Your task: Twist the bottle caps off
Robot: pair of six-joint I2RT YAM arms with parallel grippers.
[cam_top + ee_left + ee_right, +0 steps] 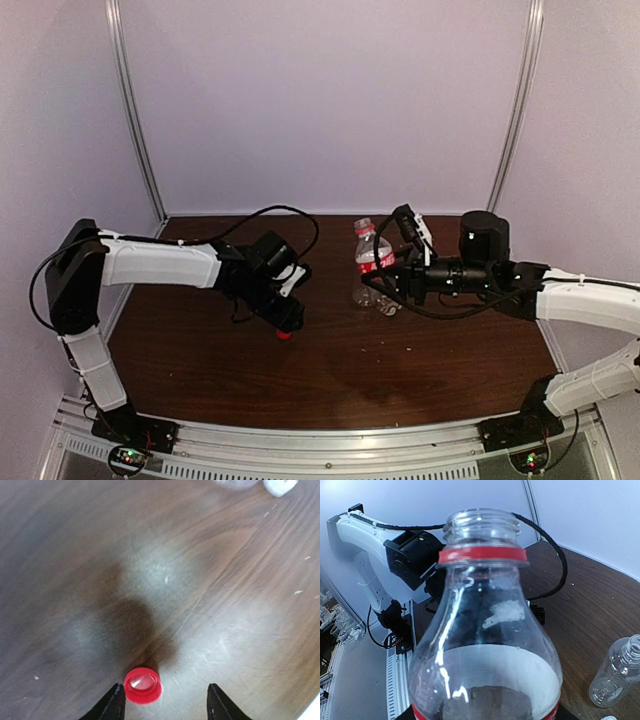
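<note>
On the tabletop (210, 570) beneath the left tool (165, 707), the red cap (143, 685) lies loose between parted jaws that grip nothing. The right tool (386, 272) clasps the red-labelled bottle (485, 630), likely steadying it. Only its wrist view shows the neck bare and the unlabelled bottle (617, 672) lying capless.

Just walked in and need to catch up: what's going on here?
The right gripper holds the red-label bottle, its neck already bare. The left gripper stands open over the red cap, which lies on the table between its fingers. The clear bottle lies on its side nearby, also uncapped, a white cap beside it.
</note>
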